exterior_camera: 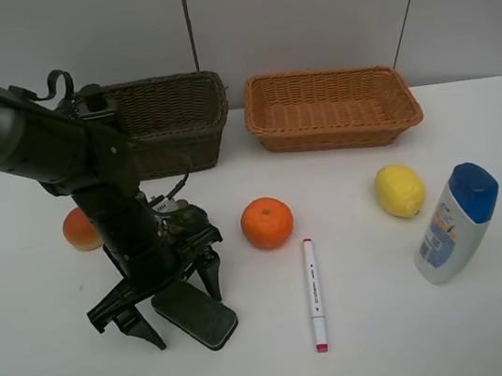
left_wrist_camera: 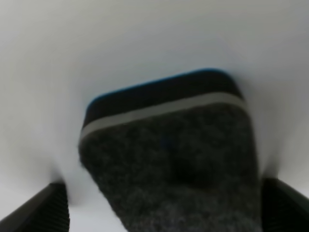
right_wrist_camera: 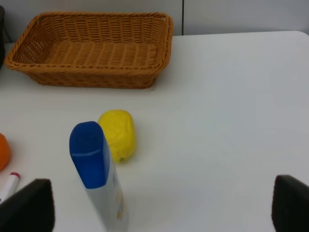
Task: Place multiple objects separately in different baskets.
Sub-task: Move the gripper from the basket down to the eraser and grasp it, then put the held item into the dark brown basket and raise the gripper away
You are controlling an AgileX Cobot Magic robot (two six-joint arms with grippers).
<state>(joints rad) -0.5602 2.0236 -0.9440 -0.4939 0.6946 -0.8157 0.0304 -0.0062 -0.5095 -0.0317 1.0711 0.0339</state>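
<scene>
The left gripper (exterior_camera: 183, 312) is down at the white table (exterior_camera: 371, 359) with its jaws released and spread wide, one finger on either side of the black eraser (exterior_camera: 205, 324). The wrist camera shows the eraser's felt face (left_wrist_camera: 169, 159) filling the gap between the fingers (left_wrist_camera: 43, 212), not pinched. The eraser lies flat, left of the orange (exterior_camera: 267, 222) and nearer the front edge.

The right gripper (right_wrist_camera: 159, 207) hangs open just as wide, gripping nothing, off to the orange's right beyond the blue-capped bottle (exterior_camera: 455, 222).

The pink-tipped marker (exterior_camera: 313, 294) lies just right of the orange and toward the front. The lemon (exterior_camera: 399, 190) sits further right, with the bottle beyond it. The peach (exterior_camera: 80, 230) is well left of the orange, partly behind the arm. Behind the orange stand the dark basket (exterior_camera: 175, 124), to the left, and the tan basket (exterior_camera: 332, 108), to the right.
</scene>
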